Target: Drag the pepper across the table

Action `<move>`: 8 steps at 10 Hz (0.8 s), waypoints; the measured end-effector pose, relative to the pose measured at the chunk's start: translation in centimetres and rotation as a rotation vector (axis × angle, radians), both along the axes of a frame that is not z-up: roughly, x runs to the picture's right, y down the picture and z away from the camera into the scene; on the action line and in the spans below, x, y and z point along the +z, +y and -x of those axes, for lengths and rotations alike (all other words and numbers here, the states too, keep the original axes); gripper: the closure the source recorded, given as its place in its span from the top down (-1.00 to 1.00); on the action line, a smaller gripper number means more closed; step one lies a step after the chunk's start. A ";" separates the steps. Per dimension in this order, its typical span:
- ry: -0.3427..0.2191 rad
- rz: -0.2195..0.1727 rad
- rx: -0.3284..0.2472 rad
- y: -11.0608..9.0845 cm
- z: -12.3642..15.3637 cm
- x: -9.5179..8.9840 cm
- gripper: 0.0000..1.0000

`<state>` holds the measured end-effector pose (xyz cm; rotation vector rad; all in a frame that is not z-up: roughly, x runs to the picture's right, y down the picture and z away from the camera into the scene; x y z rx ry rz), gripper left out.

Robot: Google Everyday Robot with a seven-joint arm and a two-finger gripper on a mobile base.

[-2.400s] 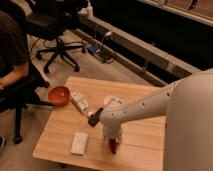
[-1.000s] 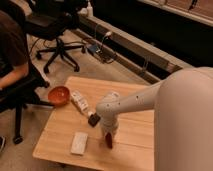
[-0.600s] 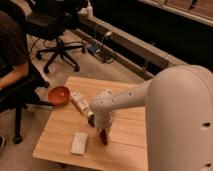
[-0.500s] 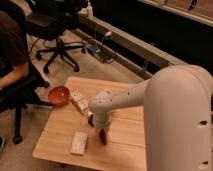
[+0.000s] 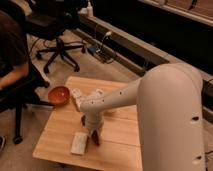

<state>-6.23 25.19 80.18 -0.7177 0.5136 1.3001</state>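
Observation:
The pepper [image 5: 95,141] is a small dark-red shape held in my gripper's fingers at the light wood-plank table [image 5: 120,132], near its front edge. My gripper [image 5: 94,134] points straight down onto the pepper, at the end of my white arm, which reaches in from the right. The gripper covers most of the pepper. A white flat packet [image 5: 80,143] lies just to the left of the pepper.
An orange-red bowl [image 5: 59,95] sits at the table's far left corner. Beside it lies a white wrapped item [image 5: 77,98]. A seated person [image 5: 12,55] and office chairs [image 5: 57,30] are to the left. Cables run along the wall ledge behind.
My gripper has moved left across the table, and the pepper has moved with it, from mid-table to beside the white packet. My arm fills more of the view.

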 end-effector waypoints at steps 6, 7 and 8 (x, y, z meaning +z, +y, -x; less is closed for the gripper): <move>-0.031 0.003 0.009 0.9 1.1 -1.5 -0.82; -0.039 0.005 0.008 1.0 1.6 -1.4 -0.82; -0.045 0.006 0.003 1.1 2.0 -1.3 -0.82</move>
